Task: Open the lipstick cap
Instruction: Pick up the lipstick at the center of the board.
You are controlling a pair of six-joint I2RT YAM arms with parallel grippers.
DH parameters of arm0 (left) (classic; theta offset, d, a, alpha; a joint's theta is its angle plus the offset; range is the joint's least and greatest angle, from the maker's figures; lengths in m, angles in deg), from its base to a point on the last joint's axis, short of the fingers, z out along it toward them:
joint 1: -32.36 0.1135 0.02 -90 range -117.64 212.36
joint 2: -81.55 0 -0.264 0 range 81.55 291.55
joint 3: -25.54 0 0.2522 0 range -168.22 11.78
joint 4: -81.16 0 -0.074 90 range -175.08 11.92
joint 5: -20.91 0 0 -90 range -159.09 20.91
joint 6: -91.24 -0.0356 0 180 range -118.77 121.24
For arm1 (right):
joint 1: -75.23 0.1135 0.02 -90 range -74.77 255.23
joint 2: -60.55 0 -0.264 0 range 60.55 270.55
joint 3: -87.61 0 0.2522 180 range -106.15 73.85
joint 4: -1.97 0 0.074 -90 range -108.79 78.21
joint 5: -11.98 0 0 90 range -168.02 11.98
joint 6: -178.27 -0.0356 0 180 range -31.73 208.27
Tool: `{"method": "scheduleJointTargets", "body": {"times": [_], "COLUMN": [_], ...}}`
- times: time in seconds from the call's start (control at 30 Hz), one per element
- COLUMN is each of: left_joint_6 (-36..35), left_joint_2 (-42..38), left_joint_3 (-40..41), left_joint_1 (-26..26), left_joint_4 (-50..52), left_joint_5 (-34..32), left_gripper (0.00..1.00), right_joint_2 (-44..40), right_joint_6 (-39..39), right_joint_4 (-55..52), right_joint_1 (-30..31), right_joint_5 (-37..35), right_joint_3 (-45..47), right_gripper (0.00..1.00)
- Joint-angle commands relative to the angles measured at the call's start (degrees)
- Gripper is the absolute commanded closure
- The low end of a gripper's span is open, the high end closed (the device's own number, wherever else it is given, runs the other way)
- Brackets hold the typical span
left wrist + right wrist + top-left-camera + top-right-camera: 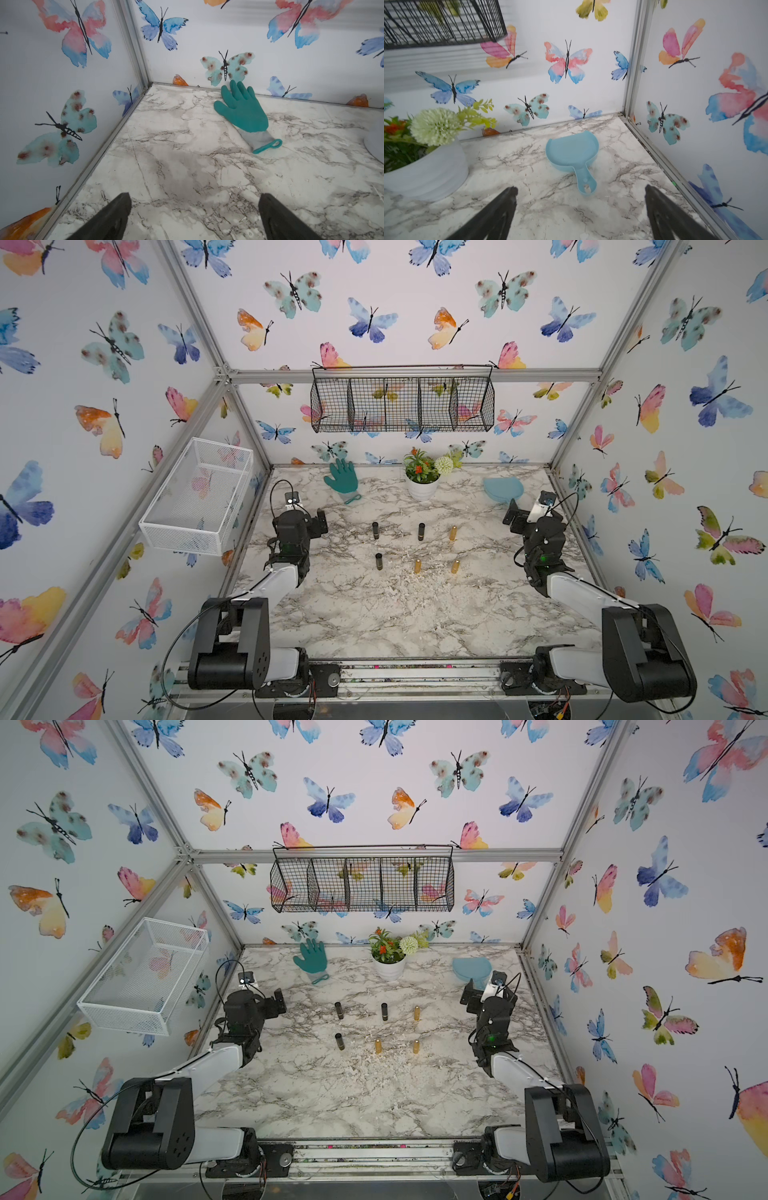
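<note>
Now, centre: three dark lipsticks (421, 531) and three gold lipsticks (417, 566) stand upright in two rows on the marble counter (374, 614), untouched.
Nine o'clock: left tool (194, 196), jaws spread wide and empty, well apart from the tubes.
Three o'clock: right tool (580, 189), likewise released, gripping nothing.
Back edge: teal glove (341, 479) at 11 o'clock, potted plant (422, 488) at 12, blue scoop (503, 488) at 1, just beyond the right tool.

A lab test booth; aluminium frame (415, 375) holds butterfly-papered walls (395, 290) around a marble-look tabletop (374, 614).
</note>
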Motion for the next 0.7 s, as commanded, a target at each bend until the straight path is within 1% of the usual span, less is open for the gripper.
{"method": "scheduleJointTargets", "body": {"times": [0.0, 0.07, 0.13, 0.2, 0.23, 0.3, 0.33, 0.4, 0.43, 0.53, 0.6, 0.67], "left_joint_6": [2.85, 3.96, 5.71, 7.94, 9.1, 9.35, 9.37, 9.65, 9.88, 9.09, 8.23, 7.45], "left_joint_2": [-1.28, -2.0, -2.21, -1.64, -1.09, 0.74, 2.08, 5.02, 6.57, 10.37, 12.79, 15.59], "left_joint_3": [-6.81, -10.03, -13.02, -16.42, -18.34, -21.81, -23.84, -27.76, -29.58, -33.06, -34.61, -36.56], "left_joint_1": [-4.75, -7.9, -10.53, -11.6, -11.93, -12.29, -12.49, -12.91, -13.25, -15.04, -16.45, -17.16], "left_joint_4": [17.86, 23.33, 28.14, 33.53, 36.4, 40.86, 43.42, 47.66, 49.66, 53.02, 54.16, 55.68], "left_joint_5": [-5.52, -4.62, -3.93, 0.03, 2.3, 7.24, 8.89, 11.53, 13.12, 15.59, 15.81, 15.92], "left_gripper": [0.02, 0.0, 0.01, 0.05, 0.07, 0.09, 0.1, 0.12, 0.12, 0.14, 0.14, 0.16], "right_joint_2": [-0.75, -0.57, -0.38, -0.5, -0.6, -1.31, -1.92, -2.88, -3.06, -2.45, -1.24, -0.54], "right_joint_6": [-6.14, -8.8, -10.78, -12.43, -12.49, -14.15, -15.91, -18.02, -19.13, -19.47, -19.32, -19.74], "right_joint_4": [-13.07, -15.46, -16.94, -20.33, -22.14, -23.2, -22.54, -21.35, -21.92, -25.44, -28.01, -29.05], "right_joint_1": [-0.12, -0.15, -0.14, -0.14, -0.08, -0.05, -0.06, -0.04, -0.06, 0.84, 1.72, 3.34], "right_joint_5": [7.36, 12.04, 15.66, 19.01, 22.07, 25.75, 26.87, 29.39, 29.66, 28.65, 28.21, 26.82], "right_joint_3": [-4.58, -7.23, -9.06, -11.66, -12.92, -13.88, -13.6, -13.25, -13.66, -15.47, -16.82, -17.05], "right_gripper": [0.02, 0.02, 0.1, 0.14, 0.13, 0.07, 0.07, 0.11, 0.15, 0.18, 0.18, 0.16]}}
